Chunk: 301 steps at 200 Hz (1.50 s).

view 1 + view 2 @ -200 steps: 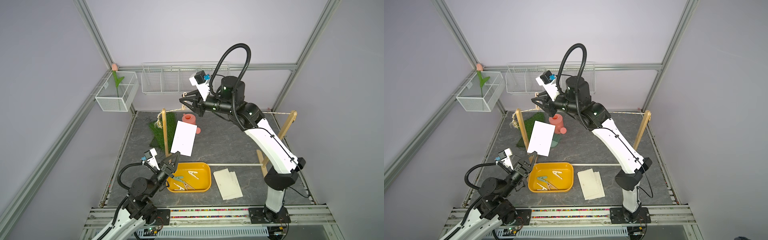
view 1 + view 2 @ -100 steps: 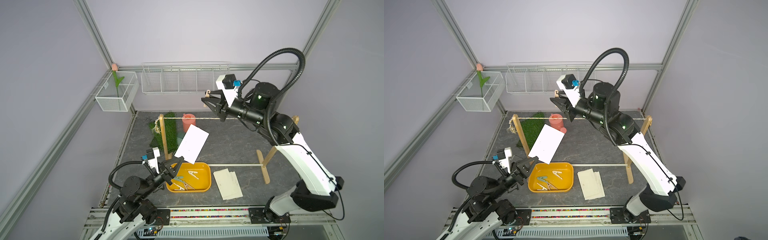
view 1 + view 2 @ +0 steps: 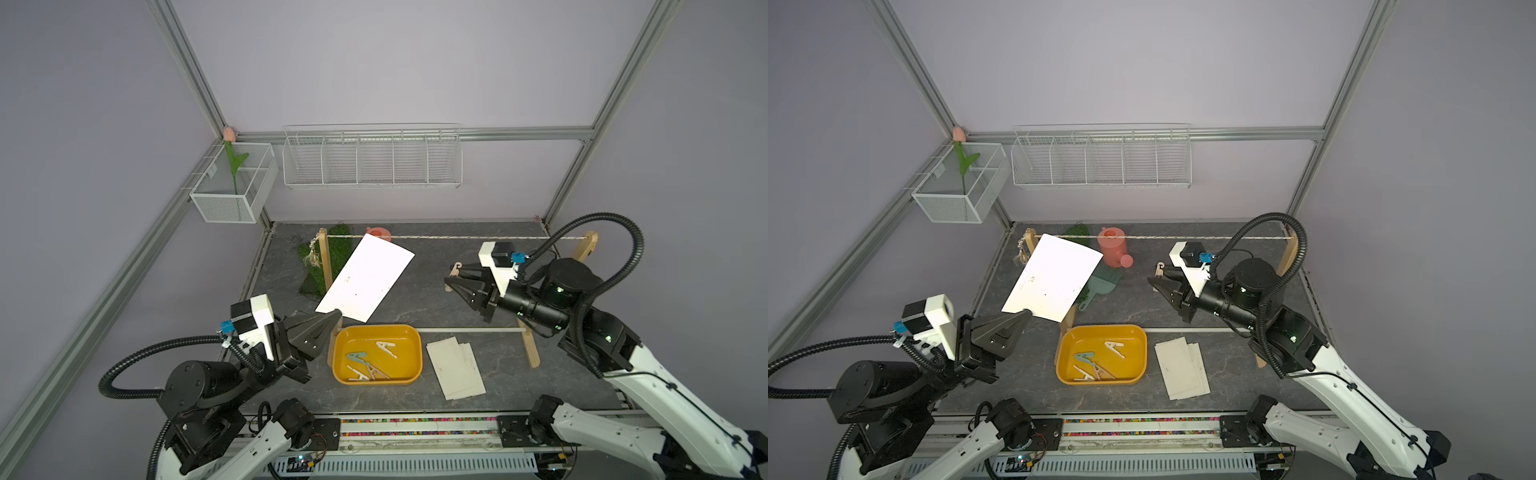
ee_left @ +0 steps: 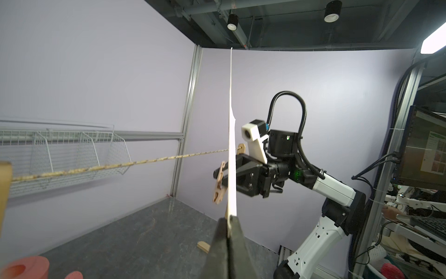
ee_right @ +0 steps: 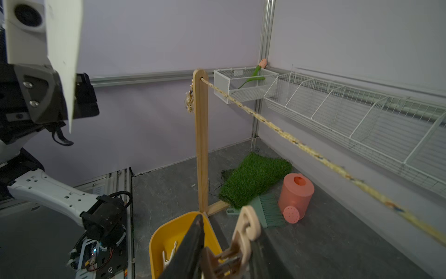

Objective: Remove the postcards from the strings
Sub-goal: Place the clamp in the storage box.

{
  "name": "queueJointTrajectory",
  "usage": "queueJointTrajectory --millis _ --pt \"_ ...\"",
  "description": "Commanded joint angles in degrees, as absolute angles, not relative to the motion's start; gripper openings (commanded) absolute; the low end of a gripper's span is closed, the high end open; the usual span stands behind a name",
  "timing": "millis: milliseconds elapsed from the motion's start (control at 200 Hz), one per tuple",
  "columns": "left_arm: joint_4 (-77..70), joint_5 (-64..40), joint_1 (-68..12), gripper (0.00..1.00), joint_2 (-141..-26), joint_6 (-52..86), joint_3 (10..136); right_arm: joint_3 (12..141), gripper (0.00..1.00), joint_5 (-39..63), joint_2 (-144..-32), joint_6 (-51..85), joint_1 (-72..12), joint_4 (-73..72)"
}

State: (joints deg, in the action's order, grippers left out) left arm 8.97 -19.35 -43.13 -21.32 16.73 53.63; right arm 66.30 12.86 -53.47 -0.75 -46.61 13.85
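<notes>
A white postcard [image 3: 365, 278] [image 3: 1054, 282] stands tilted in the air, off the string, with my left gripper [image 3: 338, 314] [image 3: 1027, 314] shut on its lower edge. From the left wrist it shows edge-on [image 4: 231, 145] between the closed jaws of the left gripper [image 4: 229, 220]. The twine string [image 3: 457, 237] [image 3: 1183, 237] [image 5: 289, 140] runs bare between two wooden posts. My right gripper [image 3: 451, 279] [image 3: 1156, 276] [image 5: 229, 227], below and in front of the string, holds a beige clothespin [image 5: 243, 229] [image 4: 219, 186]. Other postcards [image 3: 457, 365] [image 3: 1183, 368] lie stacked on the table.
A yellow tray [image 3: 419, 353] [image 3: 1144, 349] with several clothespins sits at the front, beside the left post [image 3: 324, 266]. A pink watering can [image 3: 1113, 249], a green brush [image 3: 1104, 282] and a grass mat [image 3: 311, 270] lie behind. The rack's white bottom rod [image 3: 469, 330] crosses the floor.
The right gripper pulled the clothespin off the string and swung right and down. The postcard came free, tilted, and now hangs only from the left gripper.
</notes>
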Motion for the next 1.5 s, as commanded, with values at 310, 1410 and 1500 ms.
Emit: queueJointTrajectory --millis 310,1410,1500 --pt "7.7 -20.0 -43.0 0.00 -22.2 12.6 57.6 54.6 0.31 17.4 -77.4 13.1 -54.6 -8.9" --pt "13.8 -20.1 -43.0 0.00 -17.6 13.7 56.2 56.6 0.71 12.7 -85.9 12.4 -58.8 -7.2" --pt "14.3 -23.7 -43.0 0.00 -20.6 14.1 57.0 54.1 0.73 6.4 -76.4 11.0 -58.3 -2.6"
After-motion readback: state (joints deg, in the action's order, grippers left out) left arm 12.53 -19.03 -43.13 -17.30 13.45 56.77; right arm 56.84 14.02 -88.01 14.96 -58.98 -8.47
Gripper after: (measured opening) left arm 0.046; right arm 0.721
